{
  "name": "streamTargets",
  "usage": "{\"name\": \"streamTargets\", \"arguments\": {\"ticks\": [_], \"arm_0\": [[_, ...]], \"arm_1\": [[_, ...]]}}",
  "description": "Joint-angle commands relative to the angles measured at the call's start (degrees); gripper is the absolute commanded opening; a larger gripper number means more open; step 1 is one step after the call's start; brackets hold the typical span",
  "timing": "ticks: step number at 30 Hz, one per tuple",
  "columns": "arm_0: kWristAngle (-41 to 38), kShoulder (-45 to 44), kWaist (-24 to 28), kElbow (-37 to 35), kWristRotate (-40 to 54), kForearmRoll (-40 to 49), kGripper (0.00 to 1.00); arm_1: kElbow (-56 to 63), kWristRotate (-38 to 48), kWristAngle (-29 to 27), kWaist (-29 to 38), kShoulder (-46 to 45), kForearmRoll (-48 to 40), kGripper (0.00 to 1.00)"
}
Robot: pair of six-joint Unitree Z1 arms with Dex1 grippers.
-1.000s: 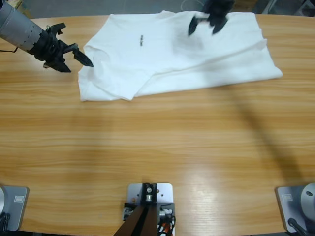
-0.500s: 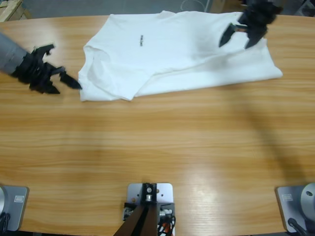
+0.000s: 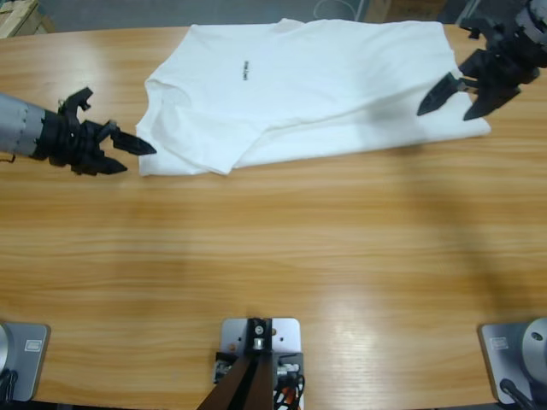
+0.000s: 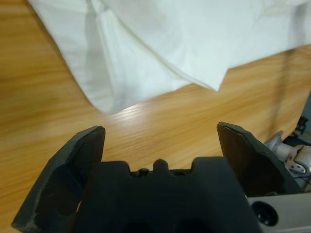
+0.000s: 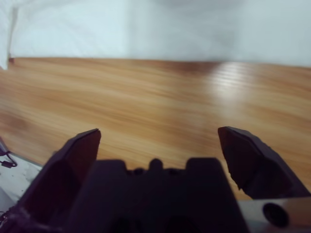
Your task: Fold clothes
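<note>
The clothes, one white T-shirt (image 3: 316, 85), lie spread across the far half of the table with a small dark mark (image 3: 244, 71) on the chest and part of the body folded over. My left gripper (image 3: 137, 156) is open just left of the shirt's near left corner, holding nothing. In the left wrist view that folded corner of the T-shirt (image 4: 170, 39) lies ahead of the left gripper (image 4: 160, 133). My right gripper (image 3: 446, 111) hangs open over the shirt's right edge. From the right wrist, the T-shirt (image 5: 170, 24) fills the top beyond the empty right gripper (image 5: 158, 136).
The wooden table (image 3: 273, 248) stretches bare from the shirt to the near edge. Its far edge (image 3: 102, 32) runs just behind the shirt's collar side.
My right gripper has swung from over the shirt's middle to its right edge and nearer the front. The left gripper dropped back, then came in towards the shirt's left corner.
</note>
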Motion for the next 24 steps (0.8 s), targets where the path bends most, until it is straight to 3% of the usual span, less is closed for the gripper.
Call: {"name": "streamTargets", "arguments": {"ticks": [1, 17, 24], "arm_0": [[4.2, 2.41, 1.0, 6.84, -4.56, -5.16, 0.89], [1.68, 15.61, 1.31, 5.24, -6.12, -16.18, 0.891], [-0.53, 17.33, -1.99, 2.18, -7.46, -16.46, 0.89]], "arm_1": [[4.62, -1.54, 0.69, -2.31, -2.84, -0.56, 1.0], [5.04, -2.67, 0.13, -3.6, -4.12, 1.36, 1.0], [4.73, -2.77, 0.25, -3.72, -3.79, 1.38, 1.0]]}}
